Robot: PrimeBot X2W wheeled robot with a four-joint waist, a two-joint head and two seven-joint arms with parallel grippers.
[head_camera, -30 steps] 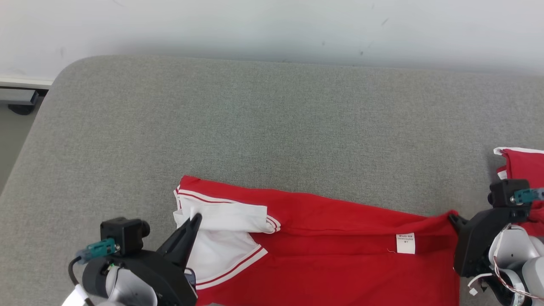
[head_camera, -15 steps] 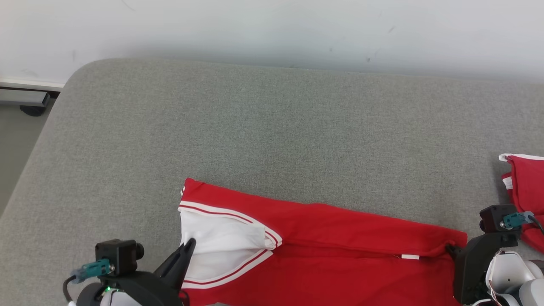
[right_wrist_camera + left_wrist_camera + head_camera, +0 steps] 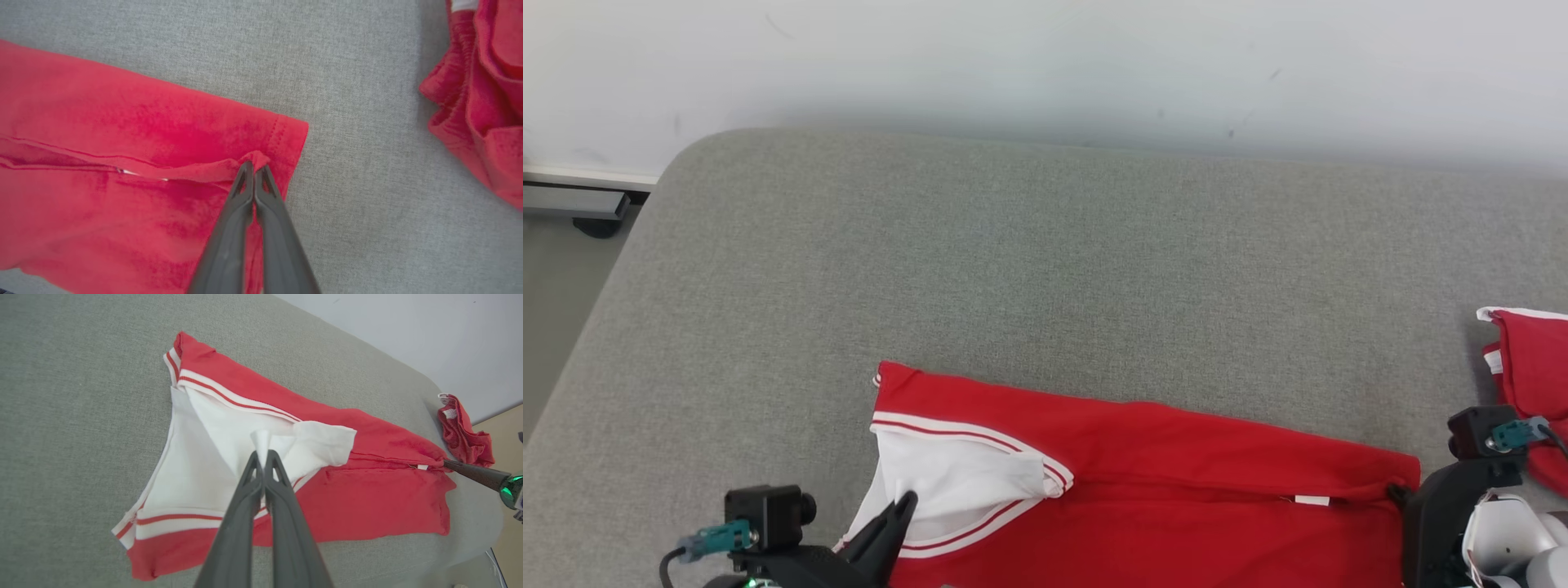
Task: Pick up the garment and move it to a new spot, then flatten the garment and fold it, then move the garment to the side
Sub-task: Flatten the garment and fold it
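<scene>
Broadly, one grey bench [image 3: 1045, 245] spanned the frame, and the red garment [image 3: 1176, 506] with white striped trim lay spread across its lower centre, reaching the bottom edge. One second red garment [image 3: 1531, 367] sat bunched at the right edge, apart from the first. Two sets of fingers gripped the spread garment. The left fingers [image 3: 237, 526], at lower left, were clenched on a peak of white fabric at its left end. The right fingers [image 3: 226, 232], at lower right, were clenched on a red fold by its right hem. One small white label [image 3: 1311, 500] showed just left of them.
</scene>
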